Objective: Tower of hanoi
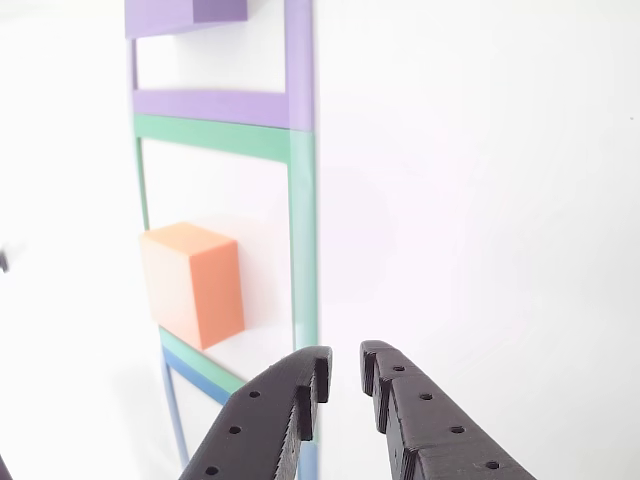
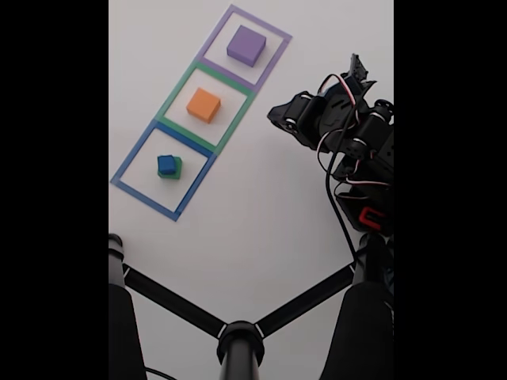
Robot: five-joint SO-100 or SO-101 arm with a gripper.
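In the fixed view the purple block [image 2: 246, 45] lies in the top tape square and the orange block [image 2: 203, 104] in the middle one. The small blue cube [image 2: 166, 163] sits on the green block [image 2: 177, 170] in the bottom square. My gripper [image 2: 279, 117] hovers to the right of the squares, level with the orange block and apart from every block. In the other view its black fingers [image 1: 345, 365] are nearly together with only a thin gap and nothing between them. The orange block [image 1: 195, 285] is to their upper left and the purple block [image 1: 190, 15] at the top edge.
Purple [image 2: 261, 24], green [image 2: 178, 91] and blue [image 2: 131, 170] tape outlines form a diagonal row on the white table. The arm's body with its wires [image 2: 360, 150] stands at the right. A black three-legged stand [image 2: 238, 340] crosses the bottom of the fixed view.
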